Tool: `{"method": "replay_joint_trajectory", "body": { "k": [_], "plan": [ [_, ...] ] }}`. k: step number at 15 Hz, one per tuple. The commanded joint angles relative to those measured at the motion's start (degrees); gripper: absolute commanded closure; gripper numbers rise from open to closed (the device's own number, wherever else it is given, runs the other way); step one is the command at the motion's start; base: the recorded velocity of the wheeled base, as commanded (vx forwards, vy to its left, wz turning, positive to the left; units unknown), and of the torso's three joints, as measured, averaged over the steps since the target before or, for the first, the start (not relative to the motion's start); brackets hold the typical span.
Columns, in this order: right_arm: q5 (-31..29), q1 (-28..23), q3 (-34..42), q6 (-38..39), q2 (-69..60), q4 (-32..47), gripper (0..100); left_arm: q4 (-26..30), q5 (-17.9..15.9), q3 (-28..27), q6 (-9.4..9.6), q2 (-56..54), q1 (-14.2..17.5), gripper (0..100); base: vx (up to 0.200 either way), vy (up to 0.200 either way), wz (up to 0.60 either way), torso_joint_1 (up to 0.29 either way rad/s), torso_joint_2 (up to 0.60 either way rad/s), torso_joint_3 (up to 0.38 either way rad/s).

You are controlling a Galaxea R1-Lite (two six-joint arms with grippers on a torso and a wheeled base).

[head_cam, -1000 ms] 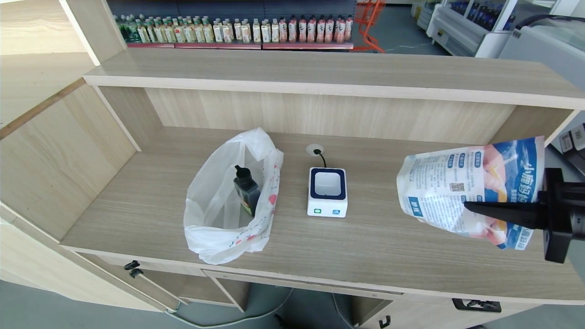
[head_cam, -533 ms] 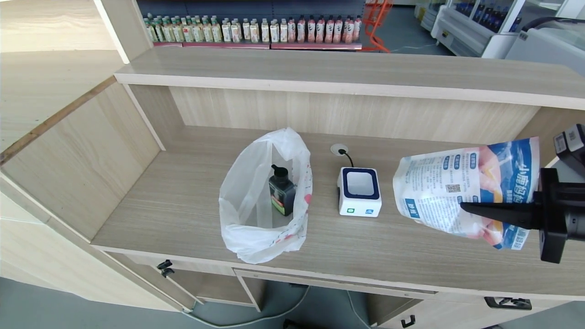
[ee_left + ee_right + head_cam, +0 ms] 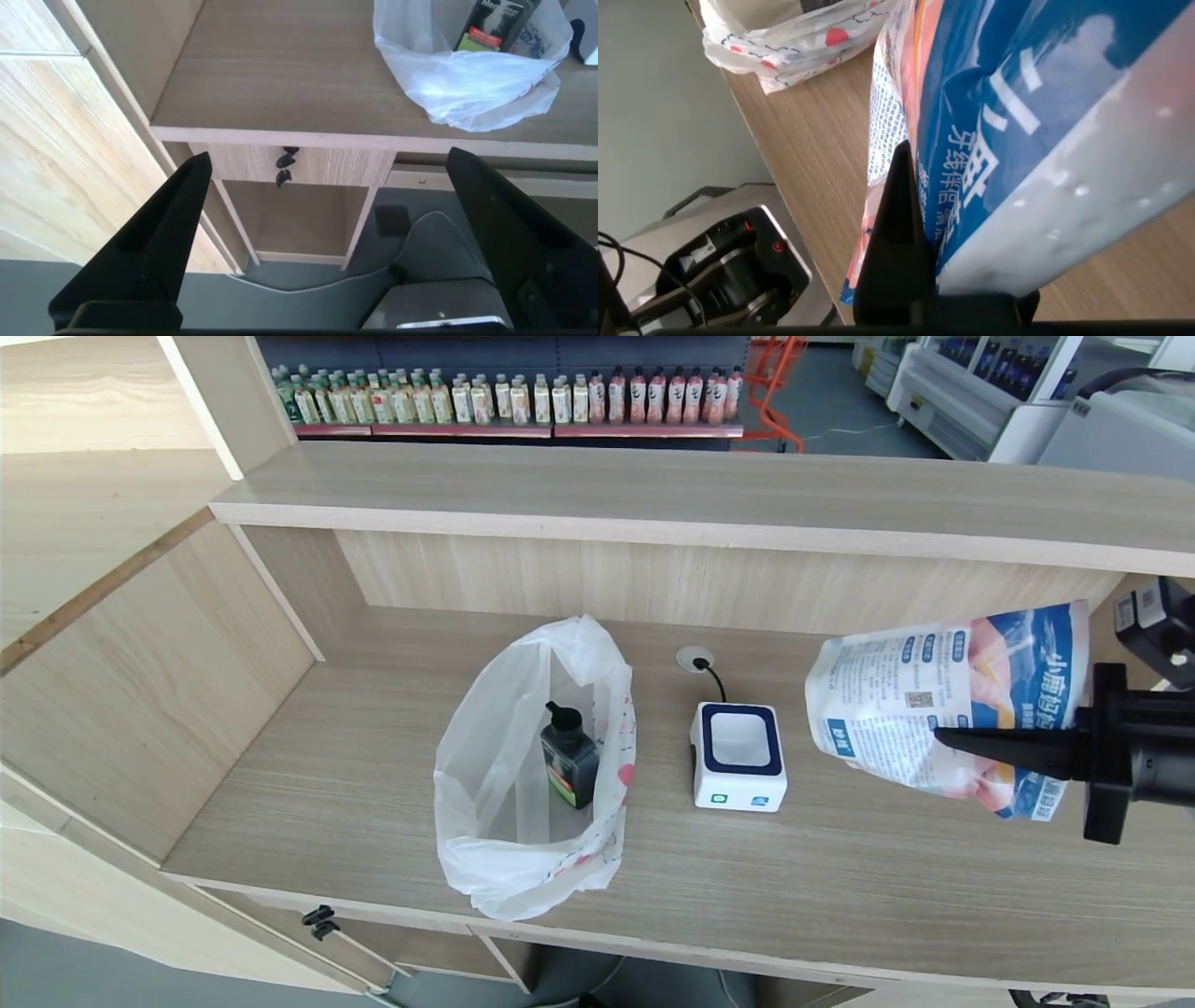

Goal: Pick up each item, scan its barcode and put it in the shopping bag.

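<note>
- Pouch (image 3: 896, 709) looks like a soft pack of dental floss picks, so my guess is floppy, light and dry, with slick film. I'd hold it by a sealed edge, not the squishy belly.
- It's hanging in the air to the right of the scanner (image 3: 738, 756), clear of it and off the counter (image 3: 840, 887).
- Right gripper (image 3: 943, 737) is clamped on the pouch. One dark finger lies across the printed face and the other is hidden behind it.
- Left gripper (image 3: 327, 233) has its jaws spread wide with nothing in them, in front of the counter on the far side of the bag from the scanner.
- Shopping bag (image 3: 485, 803) sits just left of the scanner, mouth open, with a dark bottle (image 3: 569, 767) standing inside.
</note>
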Motion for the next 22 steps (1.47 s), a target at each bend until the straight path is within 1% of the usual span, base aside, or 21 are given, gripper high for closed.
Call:
{"method": "replay_joint_trajectory", "body": {
  "k": [1, 3, 4, 5, 6, 7, 9, 10, 11, 12, 14, 15, 17, 18, 20, 22],
  "plan": [
    [-1.47, 0.02, -0.11, -0.14, 3.45, -0.37, 100, 0.0, 0.01, 0.01, -0.02, 0.09, -0.01, 0, 0.0, 0.0, 0.0, 0.0, 0.0, 0.0],
    [-1.91, 0.11, -0.02, -0.58, 6.09, -3.62, 100, 0.0, 0.01, 0.01, -0.02, 0.09, -0.01, 0, 0.0, 0.0, 0.0, 0.0, 0.0, 0.0],
    [-2.79, 0.55, -0.11, -3.22, 9.16, -6.52, 100, 0.0, 0.01, 0.01, -0.02, 0.09, -0.01, 0, 0.0, 0.0, 0.0, 0.0, 0.0, 0.0],
    [-2.88, 0.55, -0.37, -5.32, 10.83, -7.84, 100, 0.0, 0.01, 0.01, -0.02, 0.09, -0.01, 0, 0.0, 0.0, 0.0, 0.0, 0.0, 0.0],
    [-2.88, 0.55, -1.78, -10.51, 14.35, -10.47, 100, 0.0, 0.01, 0.01, -0.02, 0.09, -0.01, 0, 0.0, 0.0, 0.0, 0.0, 0.0, 0.0],
    [-2.79, 0.55, -2.66, -12.27, 15.58, -11.18, 100, 0.0, 0.01, 0.01, -0.02, 0.09, -0.01, 0, 0.0, 0.0, 0.0, 0.0, 0.0, 0.0],
    [-2.18, 2.83, -6.79, -16.49, 19.27, -11.44, 100, 0.0, 0.01, 0.01, -0.02, 0.09, -0.01, 0, 0.0, 0.0, 0.0, 0.0, 0.0, 0.0],
    [-2.09, 3.19, -7.05, -16.57, 19.54, -11.44, 100, 0.0, 0.01, 0.01, -0.02, 0.09, -0.01, 0, 0.0, 0.0, 0.0, 0.0, 0.0, 0.0],
    [-2.0, 5.21, -7.31, -16.93, 20.68, -11.62, 100, 0.0, 0.01, 0.01, -0.02, 0.09, -0.01, 0, 0.0, 0.0, 0.0, 0.0, 0.0, 0.0],
    [-1.47, 6.17, -7.31, -18.42, 21.38, -11.71, 100, 0.0, 0.01, 0.01, -0.02, 0.09, -0.01, 0, 0.0, 0.0, 0.0, 0.0, 0.0, 0.0],
    [0.72, 6.17, -7.93, -25.89, 24.19, -11.62, 100, 0.0, 0.01, 0.01, -0.02, 0.09, -0.01, 0, 0.0, 0.0, 0.0, 0.0, 0.0, 0.0],
    [2.04, 6.09, -9.07, -30.29, 25.86, -11.53, 100, 0.0, 0.01, 0.01, -0.02, 0.0, -0.01, 0, 0.0, 0.0, 0.0, 0.0, 0.0, 0.0],
    [4.15, 5.91, -11.88, -36.44, 28.94, -11.53, 100, 0.0, 0.01, 0.01, -0.02, 0.09, -0.01, 0, 0.0, 0.0, 0.0, 0.0, 0.0, 0.0],
    [4.24, 5.82, -13.47, -37.76, 30.26, -11.44, 100, 0.0, 0.01, 0.01, -0.02, 0.09, -0.01, 0, 0.0, 0.0, 0.0, 0.0, 0.0, 0.0],
    [4.06, 6.0, -15.22, -37.93, 32.28, -11.44, 100, 0.0, 0.01, 0.01, -0.02, 0.09, -0.01, 0, 0.0, 0.0, 0.0, 0.0, 0.0, 0.0],
    [3.71, 5.91, -15.31, -38.11, 33.42, -11.44, 100, 0.0, 0.01, 0.01, -0.02, 0.09, -0.01, 0, 0.0, 0.0, 0.0, 0.0, 0.0, 0.0]
  ]
}}
